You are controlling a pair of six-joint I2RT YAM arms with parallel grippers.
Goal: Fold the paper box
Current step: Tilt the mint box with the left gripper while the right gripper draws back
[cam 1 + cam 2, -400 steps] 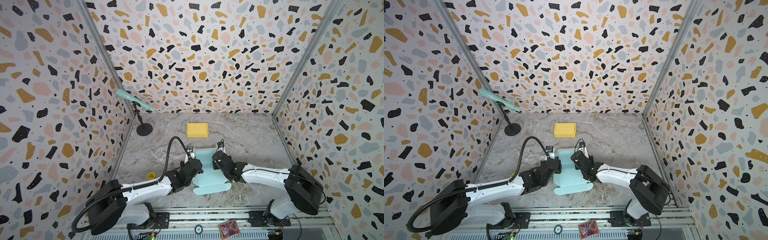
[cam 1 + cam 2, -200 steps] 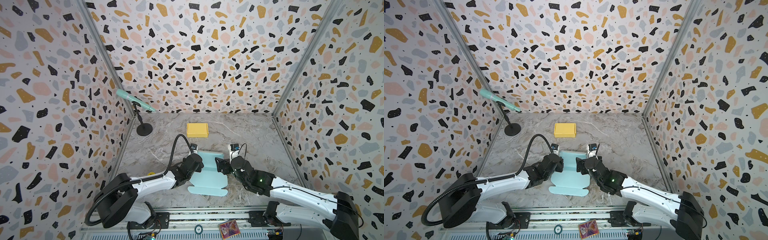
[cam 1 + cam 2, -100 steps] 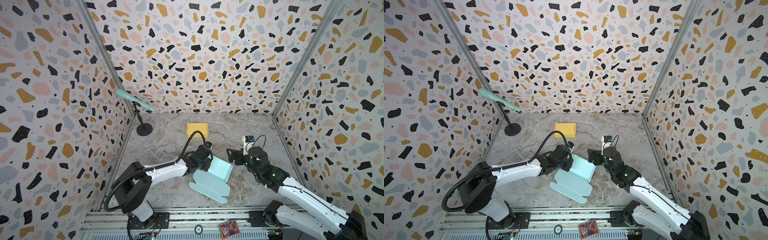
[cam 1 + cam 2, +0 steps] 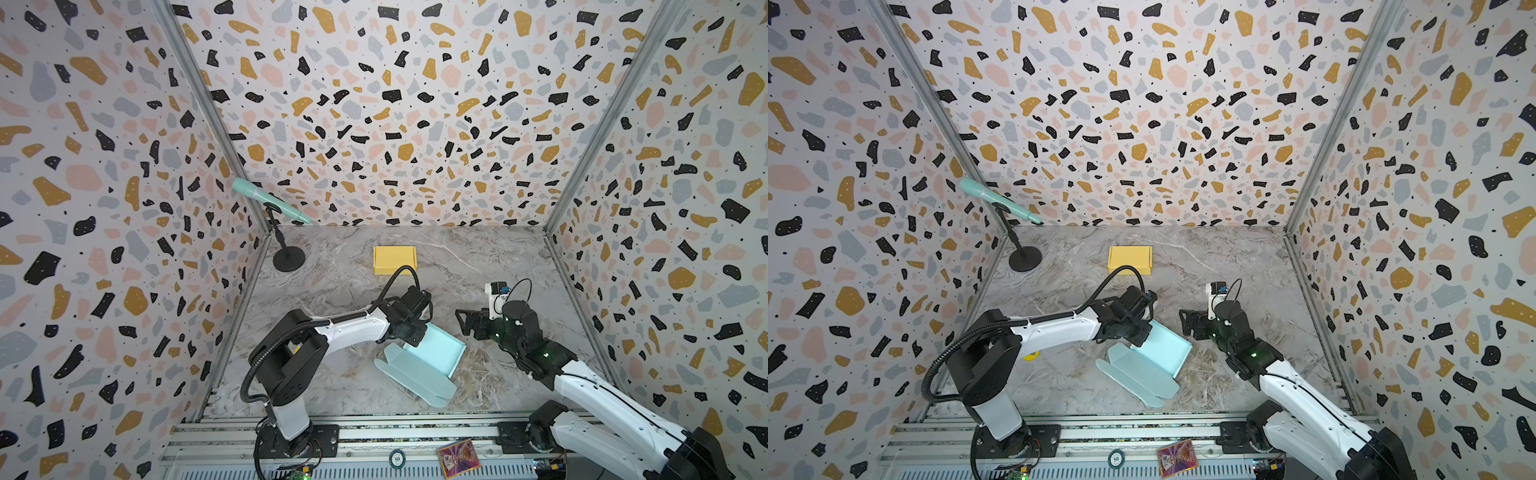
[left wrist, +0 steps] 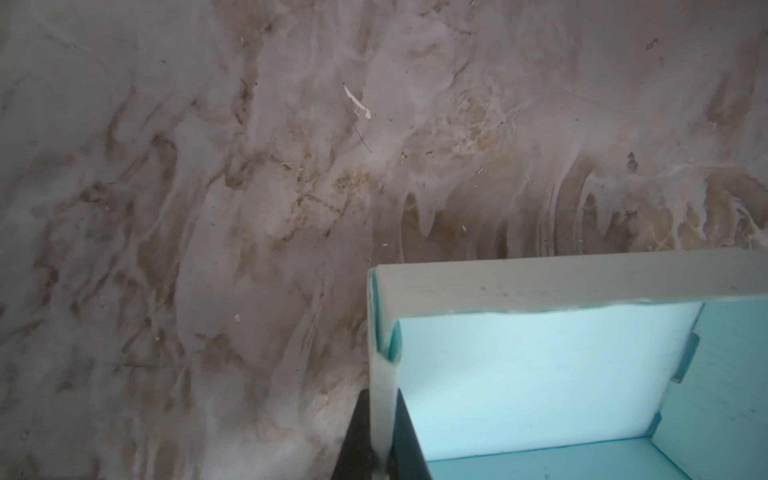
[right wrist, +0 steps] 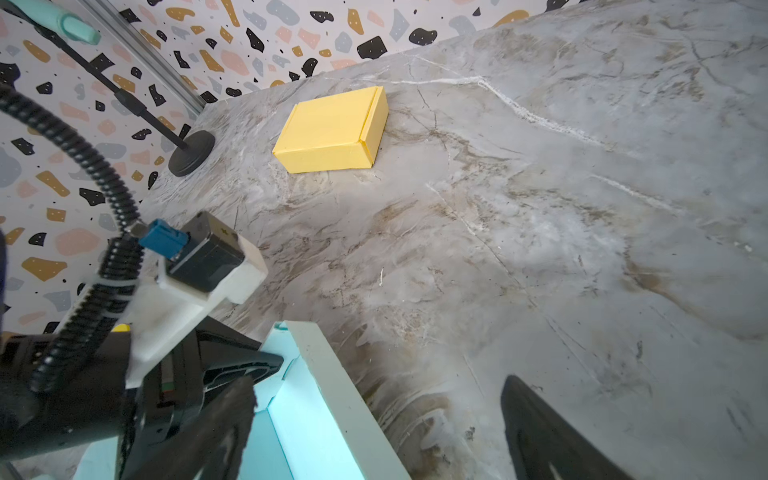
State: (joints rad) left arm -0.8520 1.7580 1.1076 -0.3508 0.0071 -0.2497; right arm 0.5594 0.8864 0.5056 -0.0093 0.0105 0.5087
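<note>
Left gripper is pinching one side wall of the teal paper box, with the jaws almost fully closed on the cardboard. The left wrist view is showing both fingers clamping that wall from either side. The box is sitting centre-low in both top views on the marble table. Its tray is facing up with the walls standing, and the lid flap is lying open toward the lower edge of the frame. Can't tell whether the tray is lifting off the table.

Right gripper is hanging just right of the box with its jaws spread wide, gripping nothing. Can't tell whether it is touching the box.

A closed yellow box is sitting further up, well apart. A teal microphone on a black stand is leaning in the upper-left corner of the table.

Readable text: a round token on the bottom rail is showing "50". The print on the card beside it is too small to read, as is the yellow sticker.
</note>
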